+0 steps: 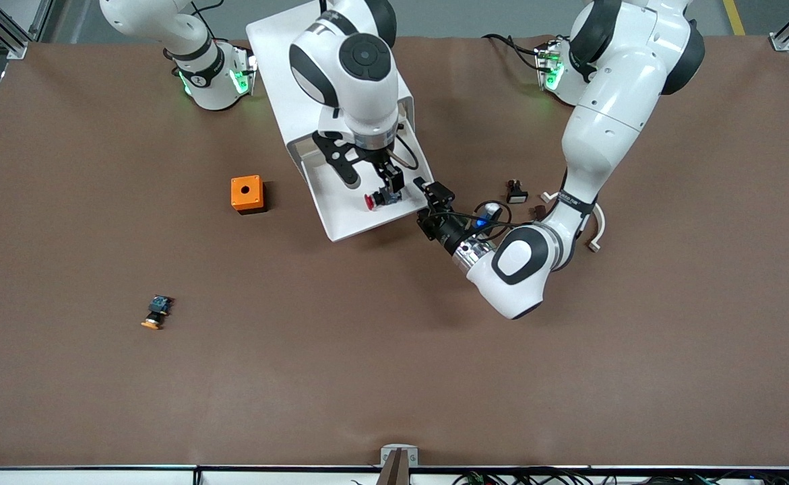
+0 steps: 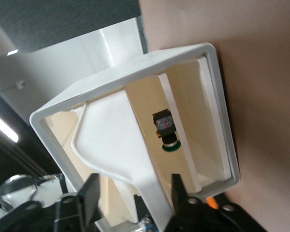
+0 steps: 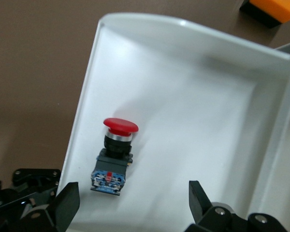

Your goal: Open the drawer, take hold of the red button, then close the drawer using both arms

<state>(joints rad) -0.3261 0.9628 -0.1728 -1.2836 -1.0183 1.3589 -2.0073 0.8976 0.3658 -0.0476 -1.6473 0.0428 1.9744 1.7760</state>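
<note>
The drawer (image 1: 337, 205) stands pulled out of the white cabinet (image 1: 279, 47) toward the front camera. The red-capped button (image 1: 371, 201) lies on its side in the tray, near the tray's corner at the left arm's end. My right gripper (image 1: 389, 190) hangs open just over the button. In the right wrist view the button (image 3: 117, 145) lies on the white tray floor (image 3: 193, 111), closer to one finger of the open right gripper (image 3: 133, 203). My left gripper (image 1: 432, 201) is open beside the drawer's corner. In the left wrist view the left gripper (image 2: 134, 195) straddles a white drawer wall (image 2: 121, 154).
An orange cube with a hole (image 1: 246, 194) sits beside the drawer toward the right arm's end. An orange-capped button (image 1: 157, 312) lies nearer the front camera. A small white-capped part (image 1: 515, 192) and other bits lie by the left arm. A green-capped button (image 2: 166, 131) lies inside the cabinet.
</note>
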